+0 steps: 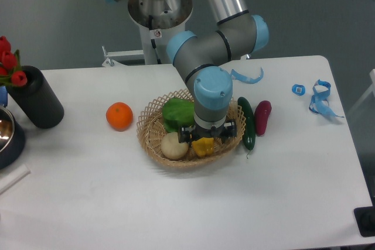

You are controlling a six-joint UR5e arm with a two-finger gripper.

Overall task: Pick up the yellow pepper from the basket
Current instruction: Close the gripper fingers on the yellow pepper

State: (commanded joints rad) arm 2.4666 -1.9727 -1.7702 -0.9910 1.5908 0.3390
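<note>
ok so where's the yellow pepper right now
The yellow pepper sits in the front part of the basket, right under the gripper, with the pale round onion just to its left in the camera view.

The arm bends down steeply, its tool (204,142) pointing straight downward, fingers spread.

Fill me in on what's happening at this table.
The arm's gripper is down in the wicker basket, right over the yellow pepper, which sits beside a pale onion-like ball and a leafy green. The fingers have not closed on the pepper. It has not left the basket.
</note>
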